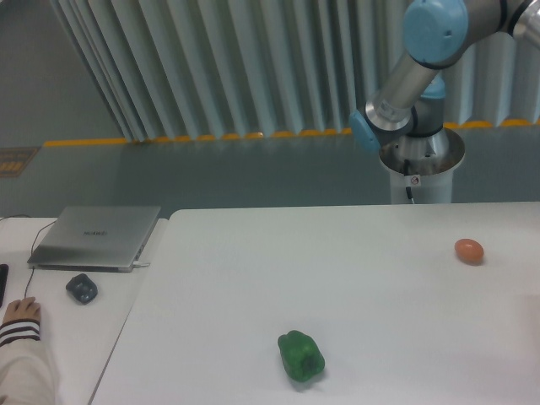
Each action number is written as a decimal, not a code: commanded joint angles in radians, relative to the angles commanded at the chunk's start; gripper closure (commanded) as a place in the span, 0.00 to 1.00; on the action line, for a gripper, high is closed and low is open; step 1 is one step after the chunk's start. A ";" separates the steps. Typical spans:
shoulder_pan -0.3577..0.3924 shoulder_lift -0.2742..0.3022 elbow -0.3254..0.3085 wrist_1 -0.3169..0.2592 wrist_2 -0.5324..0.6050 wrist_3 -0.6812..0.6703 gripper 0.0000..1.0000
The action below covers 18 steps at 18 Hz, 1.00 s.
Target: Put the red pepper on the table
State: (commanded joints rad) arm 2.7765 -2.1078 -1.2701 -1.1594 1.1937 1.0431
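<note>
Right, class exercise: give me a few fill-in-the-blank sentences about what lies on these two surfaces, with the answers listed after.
1. The pepper lying on the big white table is ____ in colour.
2. The small orange egg-shaped thing lies near the table's ____ edge.
3. The laptop on the side desk has its lid ____.

Answers: green; right; closed

Robotics lab: pedestal-mounted arm, white table, laptop, yellow floor line.
</note>
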 joint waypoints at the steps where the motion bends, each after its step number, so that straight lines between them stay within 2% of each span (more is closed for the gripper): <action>1: 0.000 0.014 0.000 -0.029 -0.026 0.000 0.38; 5: -0.003 0.038 0.002 -0.097 -0.069 0.002 0.38; 8: -0.035 0.067 0.000 -0.141 -0.068 0.005 0.38; 11: -0.075 0.097 -0.003 -0.192 -0.051 0.070 0.38; 13: -0.125 0.111 -0.011 -0.201 0.077 0.165 0.38; 14: -0.168 0.115 -0.012 -0.224 0.196 0.213 0.38; 15: -0.196 0.117 -0.014 -0.235 0.257 0.231 0.38; 18: -0.251 0.127 -0.043 -0.233 0.319 0.241 0.38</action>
State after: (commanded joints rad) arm 2.5251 -1.9804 -1.3129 -1.3929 1.5124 1.2839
